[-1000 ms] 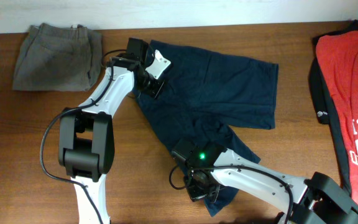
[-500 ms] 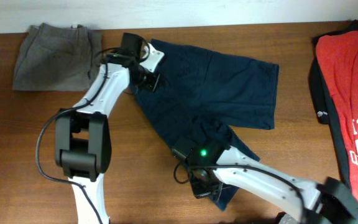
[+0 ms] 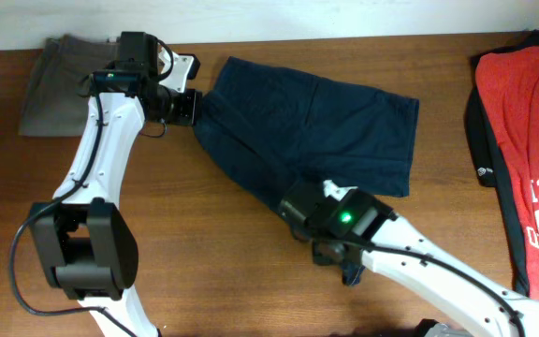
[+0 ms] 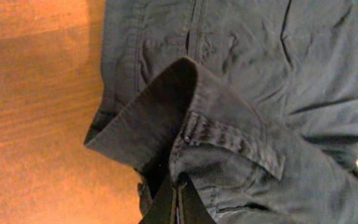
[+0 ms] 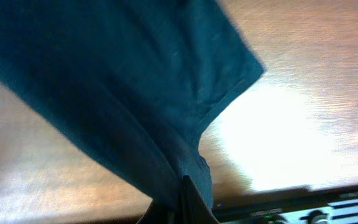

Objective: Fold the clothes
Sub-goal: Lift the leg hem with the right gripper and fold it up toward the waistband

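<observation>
Since a second ago your left gripper (image 4: 178,204) has hauled its catch out to the left and up the table, and the right gripper (image 5: 184,196) has come up and rightward with the lower leg (image 5: 135,93), so the cloth between them is now drawn out. Both pairs of fingers are pinched fully together. The left pair nips a rolled-over fold of the waistband (image 4: 229,134), and the right pair has a small bunch of the leg's edge. The navy shorts (image 3: 344,122) lie mid-table, upper leg flat and pointing right, waist corner lifted toward the left, lower leg mostly hidden under your right arm. You seem to be spreading them out before the fold proper, so the task is probably at an early stage. To do it well, keep both pinches tight and pull evenly. The waistband fold is curled back on itself, so you will likely need to lay it down flat rather than drop it rolled. Your left hand is already close beside the grey-olive shorts (image 3: 50,89), so going further left risks dragging onto them. The red T-shirt (image 3: 522,140) is well apart at the right edge of the table (image 3: 232,243) and should not trouble you.
</observation>
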Controlling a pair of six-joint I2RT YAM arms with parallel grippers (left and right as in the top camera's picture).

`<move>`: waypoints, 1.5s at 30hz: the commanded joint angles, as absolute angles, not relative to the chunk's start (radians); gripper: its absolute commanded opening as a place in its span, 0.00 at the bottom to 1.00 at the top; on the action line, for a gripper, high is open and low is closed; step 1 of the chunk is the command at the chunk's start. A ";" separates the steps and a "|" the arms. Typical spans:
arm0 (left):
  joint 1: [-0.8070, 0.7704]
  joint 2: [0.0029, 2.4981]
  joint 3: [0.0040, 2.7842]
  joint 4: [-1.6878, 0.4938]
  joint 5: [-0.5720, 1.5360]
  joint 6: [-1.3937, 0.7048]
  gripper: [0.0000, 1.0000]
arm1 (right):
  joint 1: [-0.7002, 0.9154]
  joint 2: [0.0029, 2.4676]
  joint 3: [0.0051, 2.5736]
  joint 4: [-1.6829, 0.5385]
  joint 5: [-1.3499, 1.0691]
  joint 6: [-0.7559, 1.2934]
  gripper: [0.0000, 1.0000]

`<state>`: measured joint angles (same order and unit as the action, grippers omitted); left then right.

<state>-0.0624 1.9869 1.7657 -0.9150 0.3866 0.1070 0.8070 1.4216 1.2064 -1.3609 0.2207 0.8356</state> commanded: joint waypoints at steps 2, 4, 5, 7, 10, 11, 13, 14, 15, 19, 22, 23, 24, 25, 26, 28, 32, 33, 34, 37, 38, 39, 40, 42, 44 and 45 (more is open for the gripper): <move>-0.054 1.878 1.792 -0.966 0.362 0.090 0.01 | 0.778 1.377 1.283 -1.399 0.335 0.870 0.04; -0.054 1.845 1.792 -0.998 0.320 0.067 0.01 | 0.778 1.367 1.308 -1.411 0.342 0.870 0.04; -0.054 1.830 1.792 -1.015 0.299 0.057 0.01 | 0.778 1.362 1.316 -1.416 0.346 0.870 0.04; -0.054 1.803 1.792 -1.053 0.287 0.056 0.01 | 0.778 1.350 1.329 -1.426 0.353 0.870 0.04; -0.054 1.771 1.792 -1.110 0.287 0.042 0.01 | 0.778 1.327 1.346 -1.430 0.364 0.870 0.04; -0.054 1.766 1.792 -1.122 0.286 0.036 0.01 | 0.778 1.320 1.352 -1.430 0.366 0.870 0.04; -0.054 1.758 1.792 -1.145 0.279 0.020 0.01 | 0.778 1.306 1.370 -1.430 0.371 0.870 0.04; -0.054 1.758 1.792 -1.152 0.264 0.001 0.01 | 0.778 1.299 1.380 -1.429 0.374 0.870 0.04; -0.054 1.758 1.792 -1.158 0.252 -0.014 0.01 | 0.778 1.291 1.391 -1.428 0.379 0.870 0.04; -0.054 1.758 1.786 -1.176 0.235 -0.047 0.01 | 0.778 1.273 1.444 -1.425 0.445 0.869 0.04; -0.054 1.758 1.786 -1.166 0.226 -0.057 0.01 | 0.778 1.273 1.470 -1.382 0.500 0.851 0.04; -0.054 1.758 1.786 -1.157 0.206 -0.067 0.01 | 0.777 1.274 1.470 -1.348 0.505 0.825 0.04; -0.054 1.758 1.786 -1.148 0.184 -0.082 0.01 | 0.776 1.275 1.470 -1.326 0.506 0.813 0.04; -0.054 1.758 1.786 -1.137 0.161 -0.092 0.01 | 0.770 1.279 1.470 -1.294 0.506 0.797 0.04; -0.054 1.758 1.786 -1.128 0.145 -0.098 0.01 | 0.762 1.285 1.470 -1.259 0.506 0.777 0.04; -0.054 1.758 1.786 -1.107 0.140 -0.099 0.01 | 0.733 1.300 1.470 -1.200 0.506 0.746 0.04; -0.054 1.758 1.786 -1.068 0.133 -0.120 0.01 | 0.639 1.349 1.470 -1.112 0.498 0.729 0.04; -0.054 1.758 1.786 -1.043 0.133 -0.120 0.01 | 0.590 1.378 1.470 -1.084 0.475 0.729 0.04; -0.054 1.759 1.785 -1.028 0.133 -0.120 0.01 | 0.566 1.394 1.470 -1.069 0.458 0.728 0.04; -0.054 1.768 1.785 -0.974 0.130 -0.120 0.01 | 0.503 1.446 1.470 -1.007 0.383 0.662 0.03; -0.054 1.777 1.784 -0.950 0.130 -0.120 0.01 | 0.473 1.476 1.470 -0.971 0.340 0.631 0.04; -0.054 1.785 1.784 -0.936 0.130 -0.120 0.01 | 0.461 1.491 1.470 -0.959 0.331 0.631 0.04; -0.054 1.797 1.784 -0.925 0.130 -0.120 0.01 | 0.447 1.508 1.470 -0.944 0.323 0.631 0.04; -0.054 1.823 1.784 -0.904 0.130 -0.120 0.01 | 0.431 1.534 1.470 -0.919 0.321 0.631 0.04; -0.054 1.860 1.784 -0.884 0.130 -0.120 0.01 | 0.422 1.560 1.470 -0.878 0.320 0.615 0.04; -0.054 1.877 1.784 -0.872 0.130 -0.120 0.01 | 0.422 1.570 1.470 -0.854 0.320 0.599 0.04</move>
<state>-0.0593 1.8057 1.7695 -0.8970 0.1436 -0.1078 0.4339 1.5433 1.4517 -0.8925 0.3424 0.6441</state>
